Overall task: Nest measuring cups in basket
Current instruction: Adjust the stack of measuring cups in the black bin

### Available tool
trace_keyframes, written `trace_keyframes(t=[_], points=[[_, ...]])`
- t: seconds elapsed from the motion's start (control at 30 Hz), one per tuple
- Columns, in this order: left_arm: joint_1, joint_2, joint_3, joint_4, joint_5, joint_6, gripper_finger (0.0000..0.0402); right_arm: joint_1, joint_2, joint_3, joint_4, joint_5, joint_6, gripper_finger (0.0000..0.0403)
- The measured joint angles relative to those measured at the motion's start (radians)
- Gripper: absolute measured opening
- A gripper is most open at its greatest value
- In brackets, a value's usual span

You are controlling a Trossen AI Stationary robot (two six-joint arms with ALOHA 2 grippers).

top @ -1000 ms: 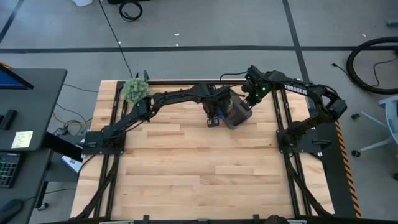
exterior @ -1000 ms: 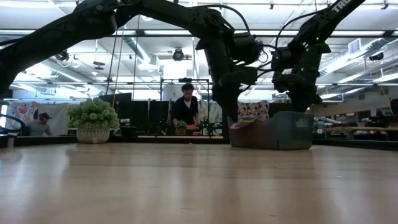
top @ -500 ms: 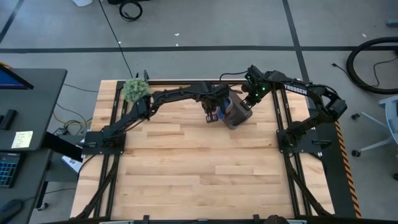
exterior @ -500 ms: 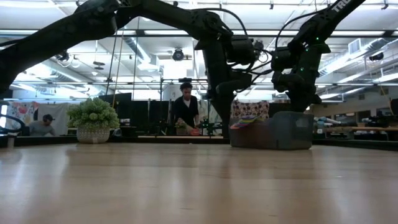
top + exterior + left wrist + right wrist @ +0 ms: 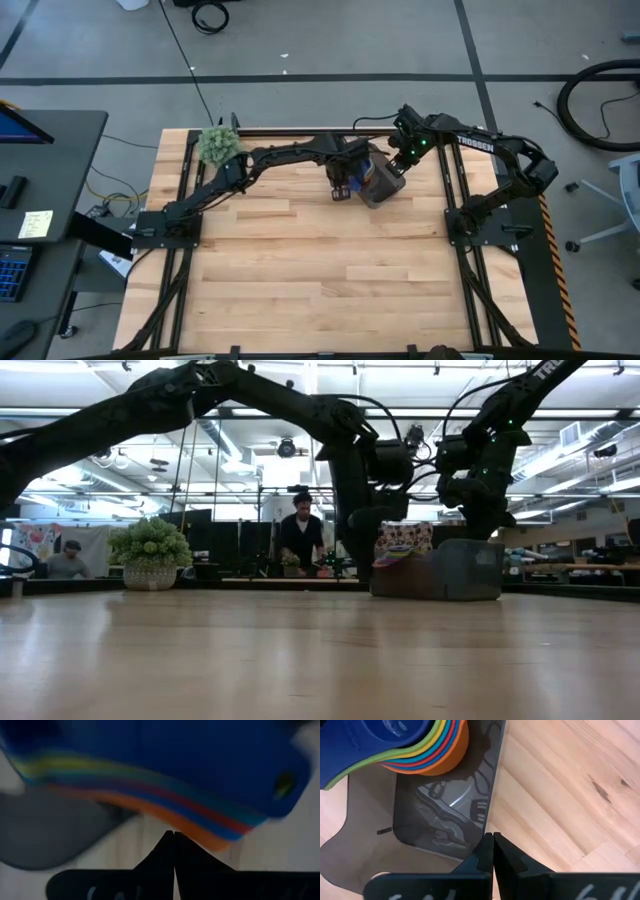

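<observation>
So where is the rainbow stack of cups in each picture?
High view: the stack of cups sits in the grey basket at the table's far side, between both arms.
Low view: right of centre, colourful rims poke above the basket.
Left wrist view: fills the upper picture, dark blue on top.
Right wrist view: upper left corner, inside the basket.
Shared landmark: the basket.

Nested measuring cups [image 5: 415, 750] in the basket [image 5: 445, 820], far right of the table [image 5: 300, 270]; plant ball [image 5: 218, 145] far left

measuring cups [image 5: 165, 775]: blurred, cropped in left wrist view | basket [image 5: 378, 186]: partly hidden under both arms, high view | cup count: cannot tell
</observation>
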Motion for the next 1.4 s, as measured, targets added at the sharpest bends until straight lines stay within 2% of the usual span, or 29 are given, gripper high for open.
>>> trace_keyframes(t=[0.3, 0.73, 1.0, 1.13, 1.4], points=[[-0.004, -0.003, 0.002, 0.060, 0.090, -0.001, 0.0000, 0.006, 0.000, 0.000, 0.007, -0.060, 0.002, 0.0008], [-0.019, -0.003, 0.002, 0.123, 0.212, -0.021, 0.0002, 0.008, 0.000, 0.000, 0.020, -0.059, 0.008, 0.0009], [-0.026, -0.003, 0.002, 0.088, 0.309, -0.035, 0.0003, 0.009, 0.000, 0.000, 0.026, -0.066, 0.008, 0.0009], [-0.027, -0.004, 0.002, 0.081, 0.390, -0.036, 0.0002, 0.009, 0.000, 0.000, 0.039, -0.066, 0.008, 0.0008], [-0.032, -0.006, 0.002, 0.059, 0.448, -0.007, 0.0002, 0.009, 0.000, 0.000, 0.045, -0.066, 0.008, 0.0009]])
